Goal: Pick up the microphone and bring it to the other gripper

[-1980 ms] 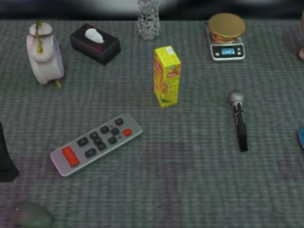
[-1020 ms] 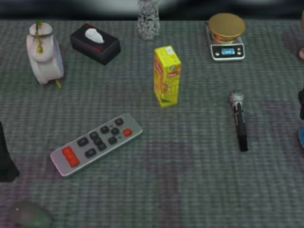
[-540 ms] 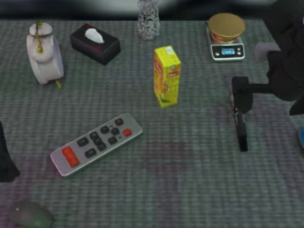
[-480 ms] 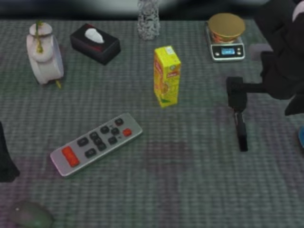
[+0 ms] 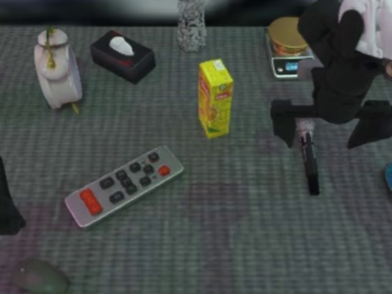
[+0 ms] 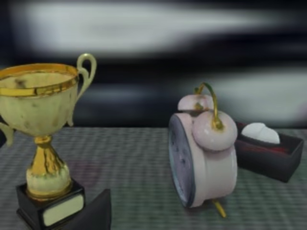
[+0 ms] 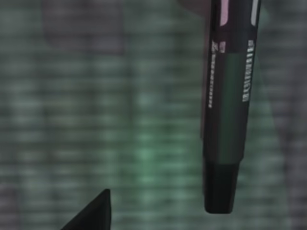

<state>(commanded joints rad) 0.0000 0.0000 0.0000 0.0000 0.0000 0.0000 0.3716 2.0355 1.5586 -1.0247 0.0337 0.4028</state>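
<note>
The microphone (image 5: 311,166) lies flat on the mat at the right, its silver mesh head (image 5: 304,127) pointing to the far side. My right gripper (image 5: 321,139) hangs over the head end, open wide, one finger on each side and nothing held. In the right wrist view the black handle (image 7: 228,120) shows beside one fingertip (image 7: 93,213), apart from it. My left gripper (image 5: 7,208), the other gripper, is parked at the table's left edge; one of its fingertips (image 6: 93,211) shows in the left wrist view.
A yellow carton (image 5: 215,98) stands mid-table and a grey remote (image 5: 124,185) lies front left. Alarm clock (image 5: 57,70), tissue box (image 5: 122,56), speckled vase (image 5: 192,24) and scale with bowl (image 5: 286,54) line the far side. A trophy (image 6: 41,139) stands near my left gripper.
My right arm has come in from the right edge and moved left, so its open fingers now straddle the microphone's head. The microphone has not moved; the left arm is still.
</note>
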